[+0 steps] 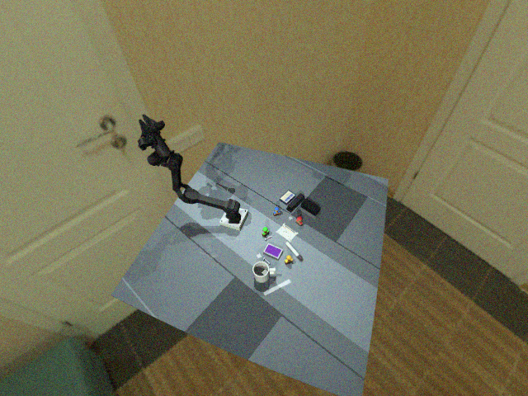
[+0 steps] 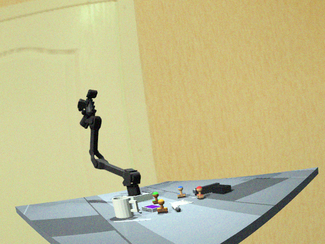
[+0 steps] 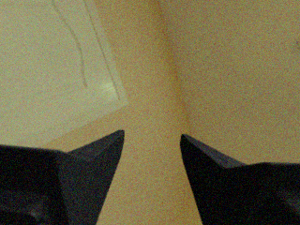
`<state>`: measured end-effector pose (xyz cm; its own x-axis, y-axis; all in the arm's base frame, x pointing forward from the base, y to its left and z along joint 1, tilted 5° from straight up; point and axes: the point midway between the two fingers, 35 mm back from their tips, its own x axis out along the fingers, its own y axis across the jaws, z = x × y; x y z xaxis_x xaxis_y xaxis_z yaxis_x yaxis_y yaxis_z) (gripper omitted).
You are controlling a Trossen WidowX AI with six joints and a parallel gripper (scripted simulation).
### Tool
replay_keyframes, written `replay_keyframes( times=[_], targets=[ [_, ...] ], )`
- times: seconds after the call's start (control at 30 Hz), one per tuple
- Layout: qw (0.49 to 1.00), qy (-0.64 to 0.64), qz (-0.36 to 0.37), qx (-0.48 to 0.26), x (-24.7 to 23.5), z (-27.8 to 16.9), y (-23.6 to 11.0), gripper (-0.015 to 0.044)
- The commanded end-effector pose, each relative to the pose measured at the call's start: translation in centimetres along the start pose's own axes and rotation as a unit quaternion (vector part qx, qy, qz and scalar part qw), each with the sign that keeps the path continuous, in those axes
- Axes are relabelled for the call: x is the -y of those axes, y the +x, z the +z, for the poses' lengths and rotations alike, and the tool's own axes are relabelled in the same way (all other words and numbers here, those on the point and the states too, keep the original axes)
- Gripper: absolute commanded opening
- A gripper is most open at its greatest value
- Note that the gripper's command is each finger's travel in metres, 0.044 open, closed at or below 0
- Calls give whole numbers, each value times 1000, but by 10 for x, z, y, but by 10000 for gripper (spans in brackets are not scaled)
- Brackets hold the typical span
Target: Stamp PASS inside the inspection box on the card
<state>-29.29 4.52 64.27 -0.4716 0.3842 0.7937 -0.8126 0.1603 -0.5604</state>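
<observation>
My gripper [image 1: 152,120] [image 3: 152,137] is partly open and empty, raised high above the back left of the table, far from the stamps. Four upright knob-handled stamps stand on the table: green [image 1: 265,230] [image 2: 155,195], blue [image 1: 276,210] [image 2: 180,191], red [image 1: 299,220] [image 2: 199,192] and orange [image 1: 288,259] [image 2: 161,205]. Which one reads PASS cannot be told. A purple ink pad [image 1: 272,251] [image 2: 150,208] lies between the green and orange stamps. A white card [image 1: 286,233] [image 2: 181,202] lies between the green and red stamps; its markings are too small to read.
A white mug [image 1: 257,277] [image 2: 121,208] stands near the pad, beside a white strip [image 1: 277,287] [image 2: 132,220]. A marker [image 1: 292,249] [image 2: 177,209] lies by the card. Two black blocks [image 1: 294,202] [image 1: 310,206] and a small labelled box [image 1: 287,196] are beyond the blue stamp.
</observation>
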Motion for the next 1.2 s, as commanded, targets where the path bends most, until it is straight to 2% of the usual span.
replay_keyframes(
  times=[0.0,0.27,0.53,0.87,1.17],
  targets=[
    [996,-15,-90,-14,67,-20,-9,226],
    [965,-32,-252,-61,179,-60,-49,226],
    [909,-42,-401,-108,274,-97,-121,226],
    [793,-53,-570,-210,359,-147,-243,226],
    [643,-45,-691,-328,391,-187,-377,226]
  ],
)
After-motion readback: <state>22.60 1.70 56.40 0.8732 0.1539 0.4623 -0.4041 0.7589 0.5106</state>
